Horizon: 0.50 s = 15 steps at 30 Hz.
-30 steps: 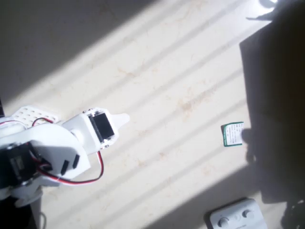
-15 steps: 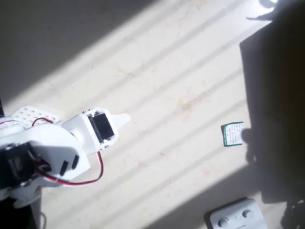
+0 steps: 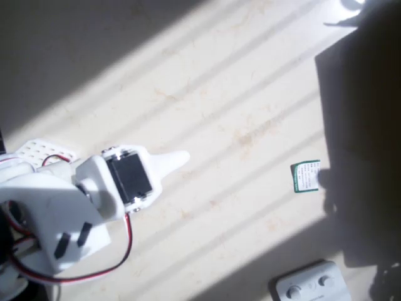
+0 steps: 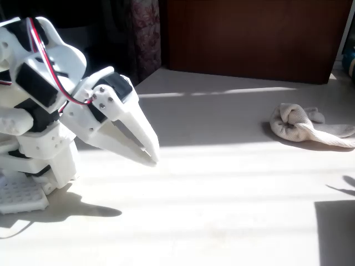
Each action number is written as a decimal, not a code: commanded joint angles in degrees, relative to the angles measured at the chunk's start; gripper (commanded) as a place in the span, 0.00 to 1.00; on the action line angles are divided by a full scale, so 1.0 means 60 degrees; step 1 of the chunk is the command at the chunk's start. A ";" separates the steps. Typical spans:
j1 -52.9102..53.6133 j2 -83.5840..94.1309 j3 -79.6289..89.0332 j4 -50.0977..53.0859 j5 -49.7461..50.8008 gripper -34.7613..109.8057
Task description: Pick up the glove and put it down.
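The glove point(image 4: 302, 124) is a cream-beige fabric bundle lying crumpled on the pale tabletop at the right of the fixed view, in shade near the back. My white gripper point(image 4: 152, 159) is far to its left, pointing down and right a little above the table. Its two fingers meet at the tips, shut on nothing. From overhead the gripper point(image 3: 180, 158) shows as a white pointed tip reaching right from the arm at the lower left.
A small green-and-white card point(image 3: 306, 177) lies at the right of the overhead view beside a broad dark shadow. A flat white device with round buttons point(image 3: 311, 285) sits at the bottom right. A dark wooden panel point(image 4: 249, 39) closes off the back of the table.
The arm has swung forward and the gripper tip has moved a little to the right in the overhead view. The card and device have not moved.
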 commanded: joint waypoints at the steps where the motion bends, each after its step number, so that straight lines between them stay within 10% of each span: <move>1: -0.0088 -0.2681 -0.2769 -0.0117 0.0000 0.25; 15: -0.2578 -1.0137 -1.0503 -0.0117 0.0088 0.25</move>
